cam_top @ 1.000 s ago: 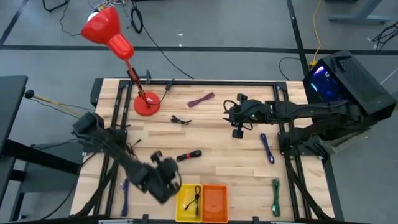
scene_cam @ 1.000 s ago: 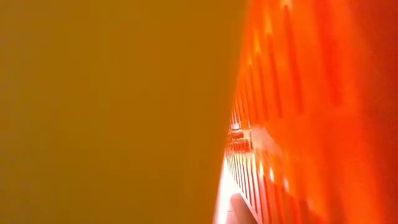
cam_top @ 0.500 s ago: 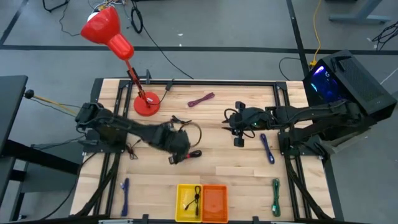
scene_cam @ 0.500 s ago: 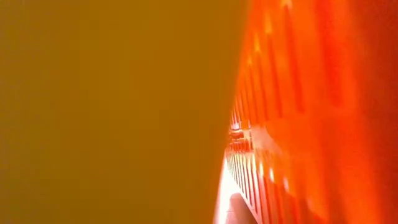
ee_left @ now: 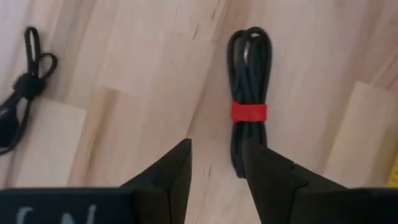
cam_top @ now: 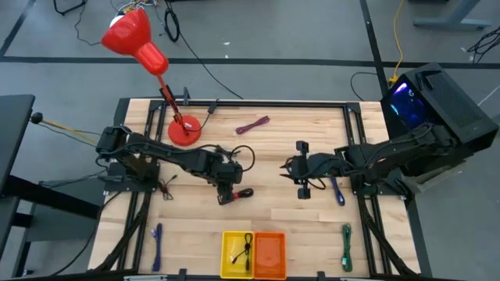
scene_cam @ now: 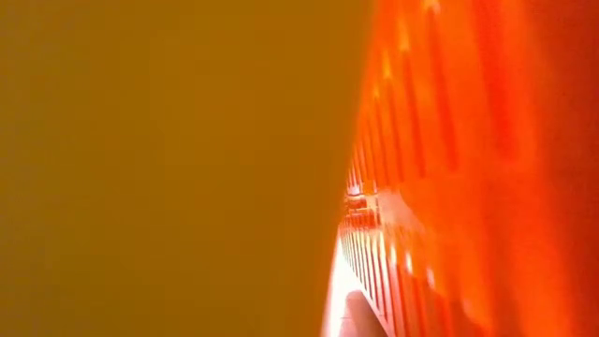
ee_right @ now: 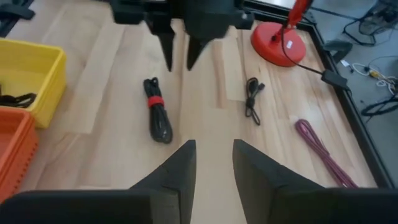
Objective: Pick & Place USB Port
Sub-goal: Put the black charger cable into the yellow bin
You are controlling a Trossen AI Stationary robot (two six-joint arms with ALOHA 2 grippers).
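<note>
A black cable bundle [ee_left: 249,106], folded into a narrow loop and cinched by a red band, is laid on the pale wooden table [cam_top: 273,218] near its middle. It is overhung by the unclenched left gripper [ee_left: 216,163]; the right gripper [ee_right: 214,155] is parted too

Setting: robotics lab or workshop. Evidence: butcher-block wood surface [cam_top: 266,215] framed by black rails, standing on a grey floor [cam_top: 297,39] marked with dark tape lines; loose cables [cam_top: 168,23] trailing across that floor; lit computer tower [cam_top: 433,97] beside the frame; red desk lamp [cam_top: 144,47] at one corner.
</note>
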